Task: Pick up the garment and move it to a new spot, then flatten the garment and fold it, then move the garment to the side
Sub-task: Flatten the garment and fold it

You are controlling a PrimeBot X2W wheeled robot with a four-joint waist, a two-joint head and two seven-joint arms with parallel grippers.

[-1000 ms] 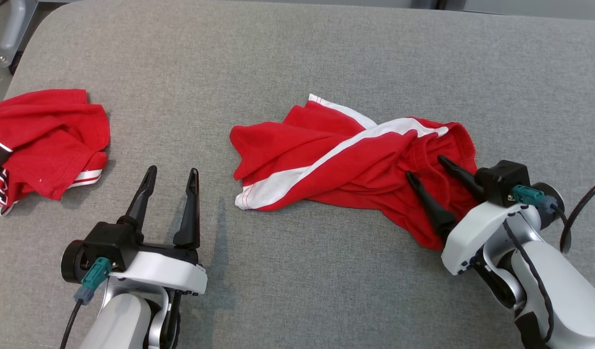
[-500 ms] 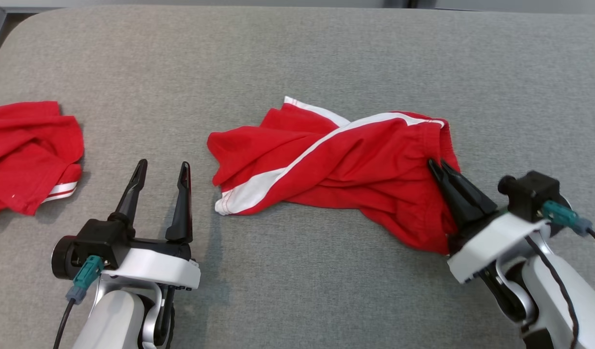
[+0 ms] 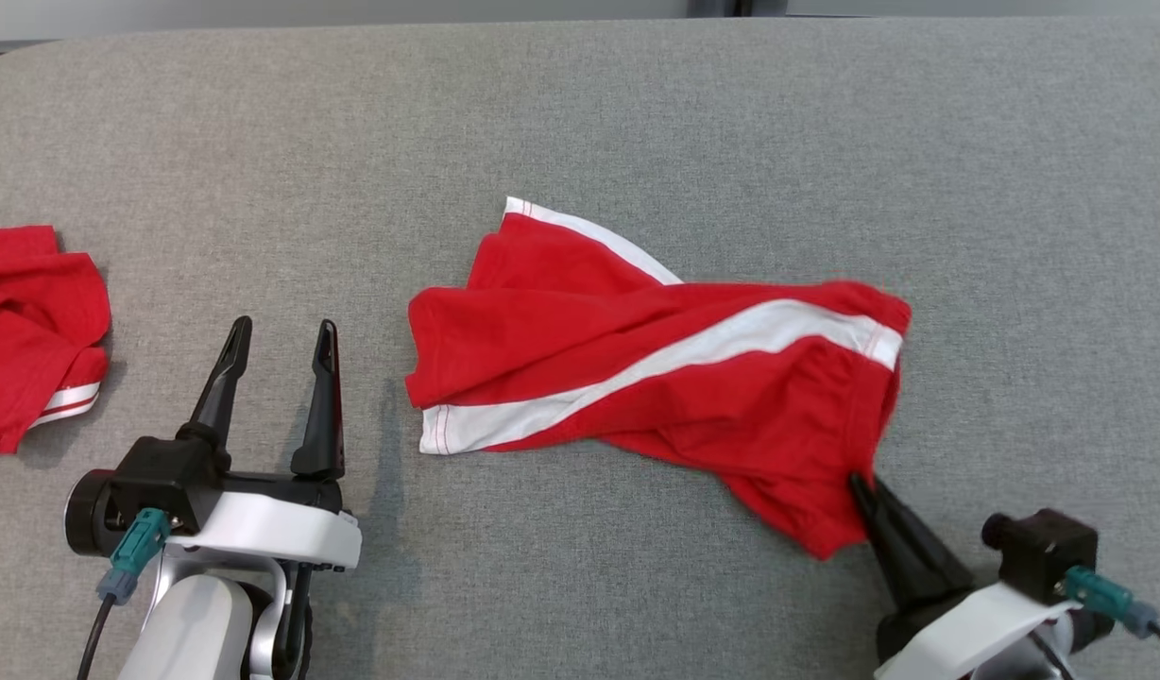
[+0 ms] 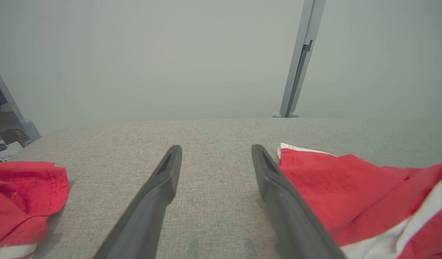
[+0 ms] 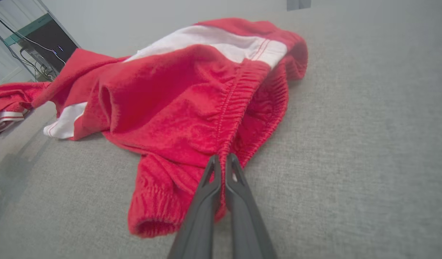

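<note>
Red garment (image 3: 656, 378) lies crumpled on the grey table (image 3: 580, 104). R gripper (image 3: 859, 484) is pinched shut on its elastic edge; L gripper (image 3: 285, 326) gapes wide, empty, just beside its other end. Risk: thin bite, so 1 sharp tug could slip it free.

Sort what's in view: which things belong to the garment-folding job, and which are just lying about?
In the job: red shorts with a white stripe; right gripper, shut on their waistband; left gripper, open, apart from them on their left; grey table.
Lying about: second red garment on the robot's far left; grey post behind the table.
</note>
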